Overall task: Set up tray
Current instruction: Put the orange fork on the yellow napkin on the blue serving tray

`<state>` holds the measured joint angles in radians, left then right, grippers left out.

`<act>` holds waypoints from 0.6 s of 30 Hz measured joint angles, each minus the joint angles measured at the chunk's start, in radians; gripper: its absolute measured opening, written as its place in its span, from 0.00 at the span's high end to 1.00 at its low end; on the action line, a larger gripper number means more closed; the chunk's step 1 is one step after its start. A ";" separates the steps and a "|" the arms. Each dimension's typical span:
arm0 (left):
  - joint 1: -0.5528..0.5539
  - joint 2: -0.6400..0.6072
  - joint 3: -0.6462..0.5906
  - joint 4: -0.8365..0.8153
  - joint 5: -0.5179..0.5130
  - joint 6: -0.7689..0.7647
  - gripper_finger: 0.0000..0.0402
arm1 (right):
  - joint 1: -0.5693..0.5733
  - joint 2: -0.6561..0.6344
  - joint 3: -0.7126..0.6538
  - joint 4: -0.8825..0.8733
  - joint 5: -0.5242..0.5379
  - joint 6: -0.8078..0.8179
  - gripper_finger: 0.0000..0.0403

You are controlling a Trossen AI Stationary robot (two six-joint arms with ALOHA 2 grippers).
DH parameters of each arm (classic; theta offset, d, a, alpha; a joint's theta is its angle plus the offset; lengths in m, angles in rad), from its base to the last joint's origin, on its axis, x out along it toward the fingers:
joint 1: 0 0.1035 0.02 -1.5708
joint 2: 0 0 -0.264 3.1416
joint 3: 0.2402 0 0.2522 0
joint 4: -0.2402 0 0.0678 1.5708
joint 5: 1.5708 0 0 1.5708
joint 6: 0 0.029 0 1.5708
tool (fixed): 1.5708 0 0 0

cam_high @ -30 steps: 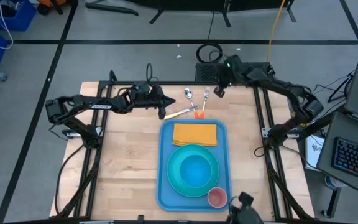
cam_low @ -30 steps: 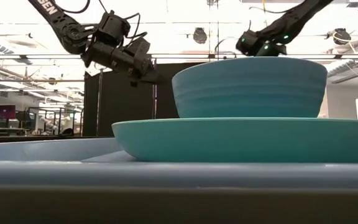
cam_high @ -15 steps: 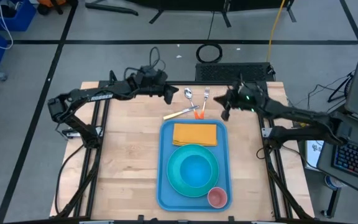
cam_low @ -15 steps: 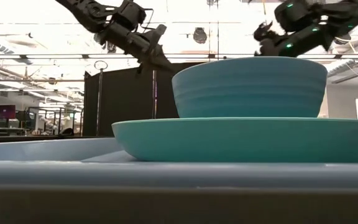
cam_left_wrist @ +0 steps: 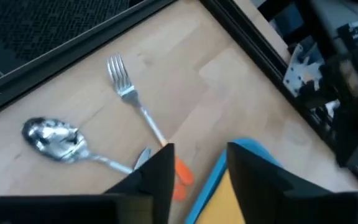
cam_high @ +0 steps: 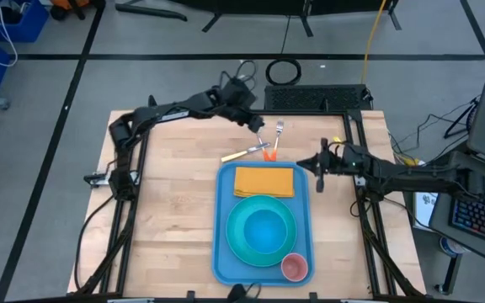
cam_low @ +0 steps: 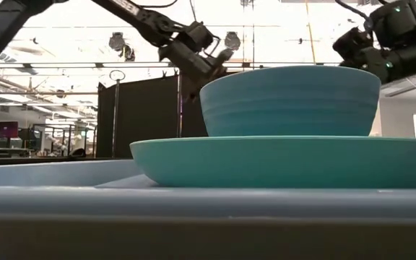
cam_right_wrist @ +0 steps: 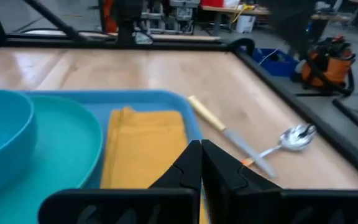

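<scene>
Tray point(cam_high: 222, 227) flat on the table point(cam_high: 167, 210), carrying a folded yellow napkin point(cam_high: 264, 181), a bowl point(cam_high: 263, 229) on a plate point(cam_high: 236, 244) and a pink cup point(cam_high: 294, 267). Left gripper point(cam_high: 258, 125) above the spoon point(cam_left_wrist: 55, 138) and fork point(cam_left_wrist: 129, 96), jaws apart, empty. Right gripper point(cam_high: 320, 175) just beside the tray's right rim, jaws together, empty.

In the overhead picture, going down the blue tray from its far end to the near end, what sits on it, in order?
On the tray, far to near: folded yellow napkin → turquoise plate with a bowl sitting on it → small pink cup at the near right corner.
</scene>
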<state>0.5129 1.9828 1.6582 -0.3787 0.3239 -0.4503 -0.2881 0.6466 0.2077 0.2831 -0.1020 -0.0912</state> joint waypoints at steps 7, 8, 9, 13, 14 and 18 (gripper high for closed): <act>-0.004 0.151 0.240 -0.123 -0.016 -0.043 0.49 | 0.055 -0.023 -0.098 0.137 -0.003 0.000 1.00; -0.004 0.169 0.270 -0.142 -0.018 -0.043 0.48 | 0.059 -0.023 -0.104 0.154 -0.004 0.001 1.00; -0.004 0.188 0.298 -0.164 -0.019 -0.044 0.48 | 0.064 -0.024 -0.108 0.164 -0.004 0.004 1.00; -0.006 0.272 0.400 -0.228 -0.028 -0.059 0.48 | 0.089 -0.025 -0.125 0.170 0.000 0.002 1.00; -0.006 0.291 0.420 -0.226 -0.029 -0.064 0.48 | 0.095 -0.025 -0.135 0.188 0.001 -0.002 1.00; -0.006 0.350 0.479 -0.223 -0.025 -0.107 0.48 | 0.110 -0.026 -0.151 0.257 0.001 -0.003 1.00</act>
<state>0.5064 2.3325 2.1372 -0.6017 0.2991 -0.5570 -0.1783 0.6206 0.0566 0.5404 -0.1006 -0.0942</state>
